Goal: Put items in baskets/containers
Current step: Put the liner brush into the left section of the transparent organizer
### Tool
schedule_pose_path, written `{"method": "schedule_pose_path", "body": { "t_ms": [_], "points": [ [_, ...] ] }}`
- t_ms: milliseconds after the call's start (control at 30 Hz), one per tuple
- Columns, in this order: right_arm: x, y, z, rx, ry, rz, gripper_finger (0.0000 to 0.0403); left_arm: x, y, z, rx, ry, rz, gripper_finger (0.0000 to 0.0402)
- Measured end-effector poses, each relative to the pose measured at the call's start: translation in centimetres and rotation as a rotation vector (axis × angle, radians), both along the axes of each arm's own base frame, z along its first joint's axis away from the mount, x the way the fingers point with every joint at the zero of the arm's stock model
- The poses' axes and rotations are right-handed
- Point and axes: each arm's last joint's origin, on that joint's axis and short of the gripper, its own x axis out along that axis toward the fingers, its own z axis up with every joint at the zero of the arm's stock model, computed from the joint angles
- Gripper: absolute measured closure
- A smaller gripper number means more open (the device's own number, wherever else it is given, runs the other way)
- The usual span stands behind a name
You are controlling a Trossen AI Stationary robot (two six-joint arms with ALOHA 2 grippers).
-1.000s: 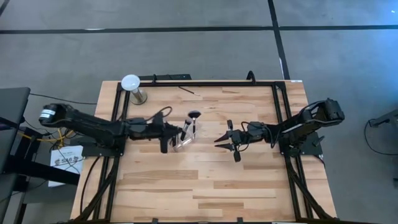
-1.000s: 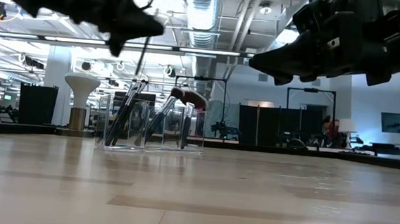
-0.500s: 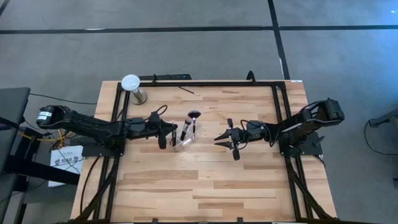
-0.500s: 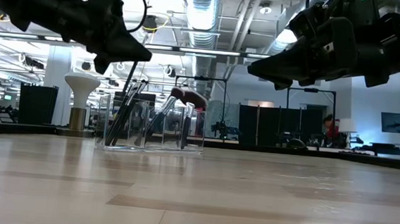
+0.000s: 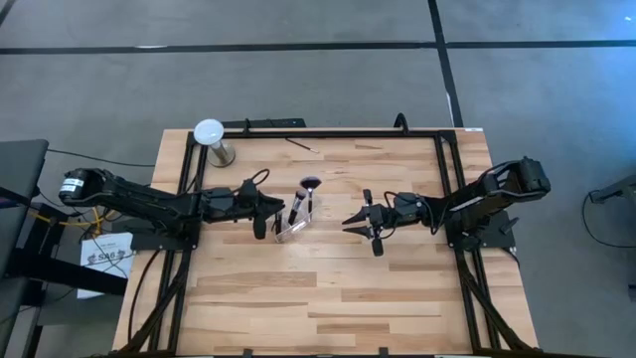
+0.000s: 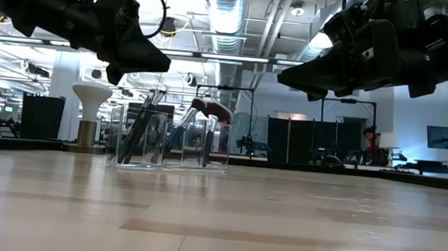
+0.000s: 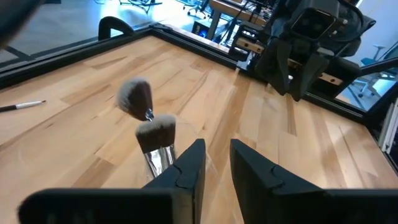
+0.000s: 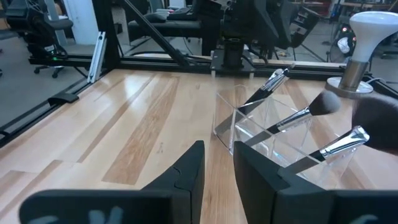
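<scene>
On the worktop's middle, clear cup [image 5: 290, 229]: it stands a little toward the left edge, with several makeup brushes [image 5: 307, 188] propped inside it.
Change, left gripper [image 5: 261, 221]: a second ago a brush handle was hung from it down into the cup. The gripper has since been drawn back a little toward the left edge, and that handle is no longer held.
Left jaws: they are seen slightly parted in the wrist view, released, with nothing between them [image 7: 216, 150].
Meaning for the task: this brush is judged to be delivered, and the left arm is freed for the next one.
Right gripper [image 5: 362, 222]: it is held above the worktop on the cup's right, well apart from it. Its jaws are parted and nothing is gripped.
Brushes in the cup, direction: the handles are down and the bristle heads up. The long axes are tilted rather than upright, leaning toward the far edge and somewhat to the right.
Loose brush [image 5: 301, 145]: one thin brush is left flat near the far edge, its long axis almost parallel to that edge. It is judged to be still outstanding.
White-domed stand [image 5: 211, 139]: it is set by the far-left corner and is not part of the job.
</scene>
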Motion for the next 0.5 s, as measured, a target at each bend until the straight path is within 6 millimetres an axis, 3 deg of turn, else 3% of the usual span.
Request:
{"method": "schedule_pose_path", "body": {
  "t_ms": [500],
  "points": [
    [-0.04, 0.07, -0.2, -0.001, 0.021, 0.003, 0.0328, 0.09, 0.15, 0.66, 0.087, -0.049, 0.034, 0.0326]
  ]
}}
